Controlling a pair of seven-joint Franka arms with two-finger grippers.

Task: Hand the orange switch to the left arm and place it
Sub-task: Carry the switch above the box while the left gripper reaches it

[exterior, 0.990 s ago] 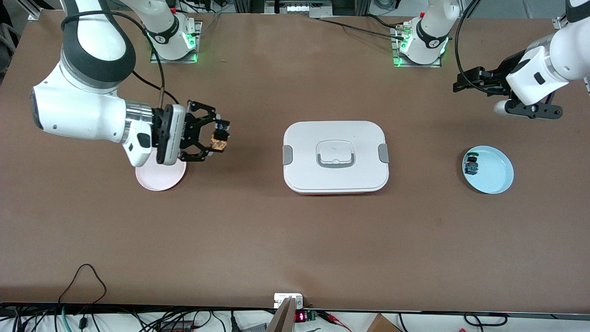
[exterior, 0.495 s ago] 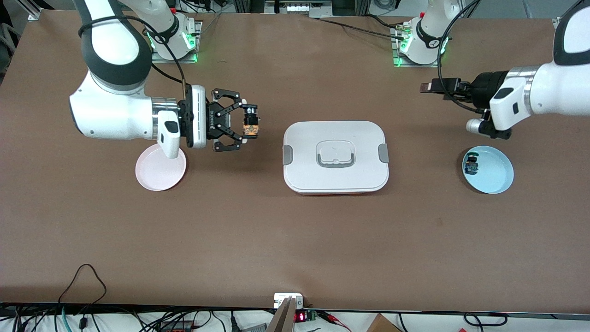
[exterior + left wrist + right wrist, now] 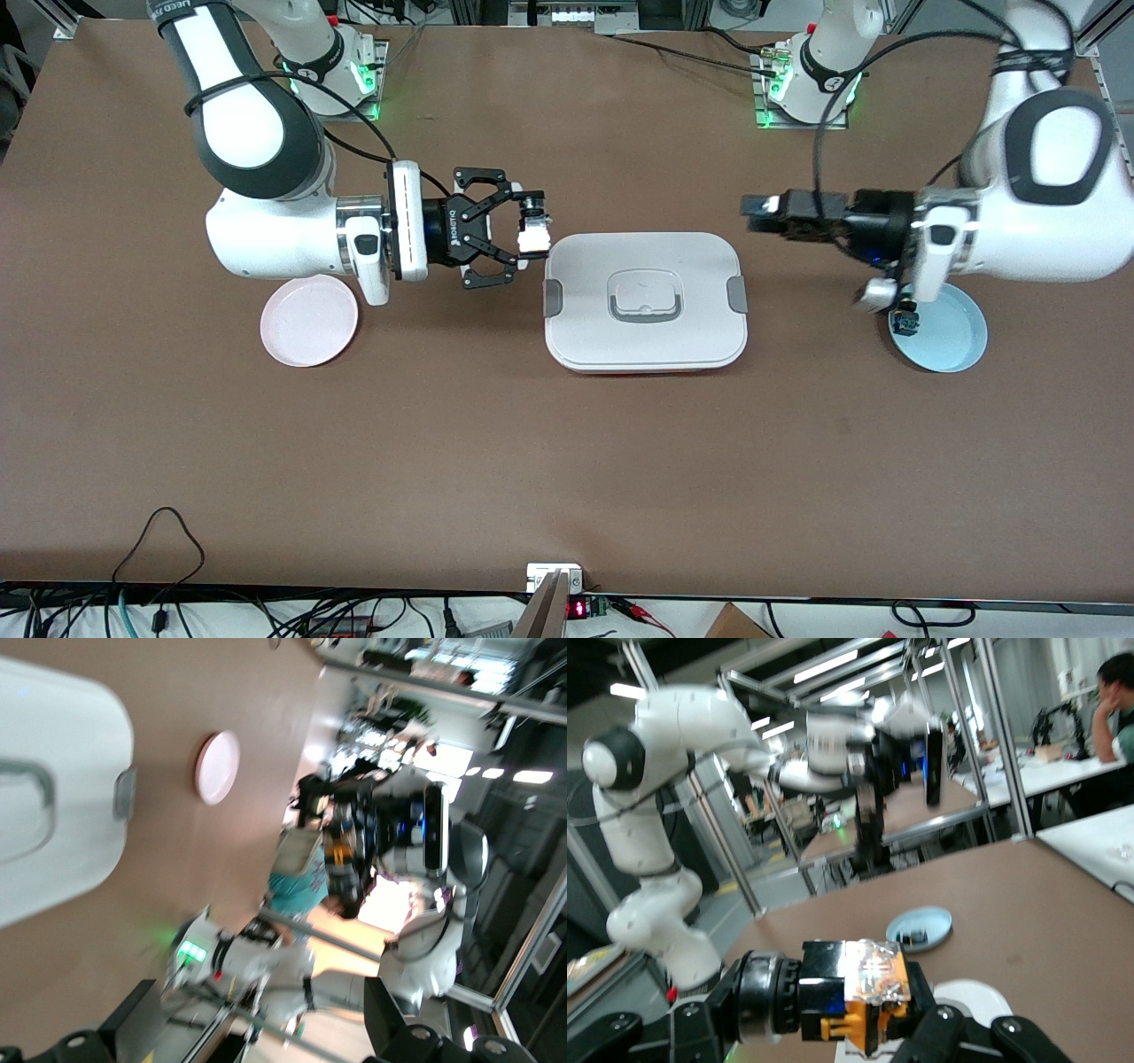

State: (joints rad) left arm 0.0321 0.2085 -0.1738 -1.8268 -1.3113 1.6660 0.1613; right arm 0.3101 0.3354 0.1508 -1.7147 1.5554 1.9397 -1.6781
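Desk [image 3: 496, 461] was brown. Box [image 3: 645, 257] white with grey clips, red bottom edge. Plates: one pink [image 3: 309, 320], one light blue [image 3: 952, 341]. Switch [image 3: 864, 997] black with orange.

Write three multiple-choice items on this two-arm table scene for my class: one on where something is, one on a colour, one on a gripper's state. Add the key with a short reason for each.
1. Where does the small part with the green cap lie?
A. On the pink plate
B. On the blue plate
C. On the box lid

2. What colour is the plate toward the right arm's end of the table?
A. Pink
B. Blue
C. Grey

3. What is the state of the right gripper?
A. Open and holding nothing
B. Shut on the orange switch
C. Shut on the box handle

Key:
1 B: the green-capped part sits on the blue plate, partly under the left arm.
2 A: the pink plate lies below the right arm.
3 B: the right gripper clamps the orange switch by the edge of the box; the left gripper is open, over the table beside the box.
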